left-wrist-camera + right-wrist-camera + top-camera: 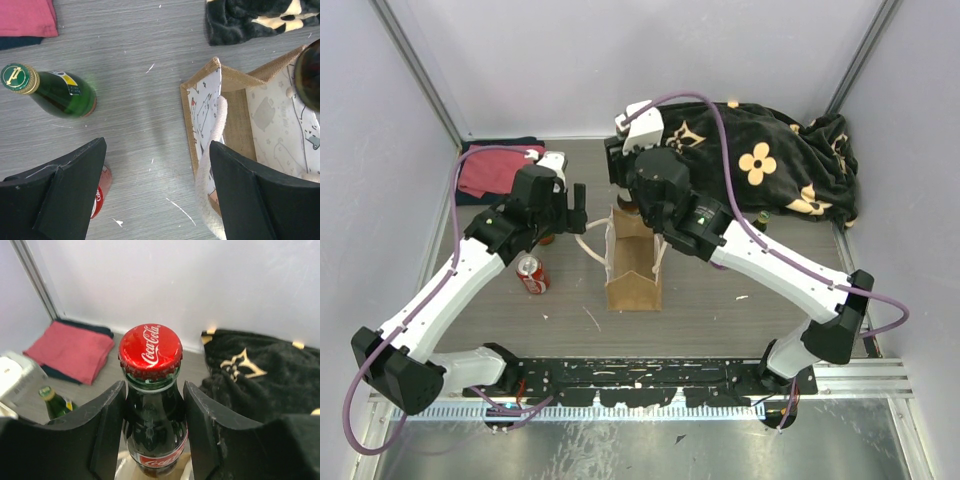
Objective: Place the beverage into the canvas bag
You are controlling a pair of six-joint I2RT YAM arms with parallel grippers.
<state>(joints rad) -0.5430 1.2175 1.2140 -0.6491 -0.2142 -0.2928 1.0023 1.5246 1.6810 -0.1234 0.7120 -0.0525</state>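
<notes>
Right pincer (154,386): pinching the cola bottle (152,415) at the neck, one finger on each side, just under the red cap. The bottle hangs upright.

Directly below the pincer: the bag (633,285), standing upright with its mouth open. In the left wrist view the bottle's dark body sits over the bag's far end. I cannot tell how deep its base is.

Step in hand (my judgement): lower the bottle into the bag.
- Go straight down and keep the bottle vertical.
- Keep it away from the bag walls so the base does not catch the rim and tip the bag.
- Let go only once the base rests on the bag floor.

Left pincer (157,145): spread, holding nothing. The bag wall and a rope handle (212,165) are just beside its right finger, so it could steady the bag.

Contents: apart from the bottle, the visible bag floor is bare.

To the left pincer's left: a can (100,192) standing upright. Farther on, a green bottle (55,92) standing. Beyond that, a red cloth (27,17). Far right: a black blanket (255,17).
</notes>
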